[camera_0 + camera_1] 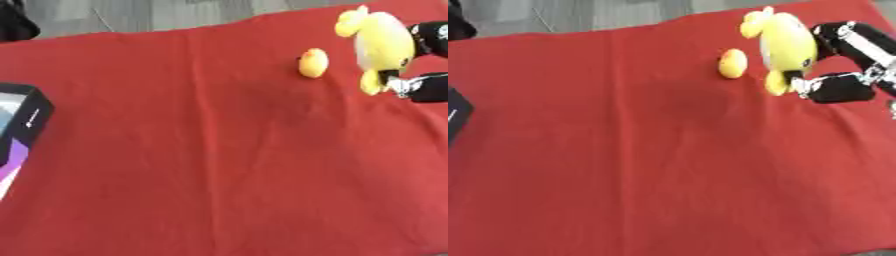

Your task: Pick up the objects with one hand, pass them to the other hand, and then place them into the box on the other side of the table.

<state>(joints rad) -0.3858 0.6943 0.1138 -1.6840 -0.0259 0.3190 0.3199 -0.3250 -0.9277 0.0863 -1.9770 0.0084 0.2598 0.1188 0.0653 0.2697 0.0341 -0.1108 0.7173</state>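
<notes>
**Right hand on the yellow plush, far right of the cloth**

Right hand (pixel 842 65) comes in from the right edge and we see its black fingers (pixel 837 89) curled around the yellow plush toy (pixel 785 47), one part above the toy's back and one below near its foot (the right eye view shows this best). We log the toy as held at the far right part of the red tablecloth (pixel 219 150); whether it is touching the cloth or lifted off it we cannot tell. It looks like a duck or chick with small limbs sticking out, tilted rather than upright.

Just beside the toy, to its left, we see a small yellow round object (pixel 313 63) lying on the cloth, apart from the hand. It shows an orange patch on one side.

At the left edge sits a dark box (pixel 22 125), only partly in view, well apart from the toy, with a purple and white side showing in the left eye view.

We see grey floor (pixel 131 15) beyond the far edge of the cloth.
</notes>
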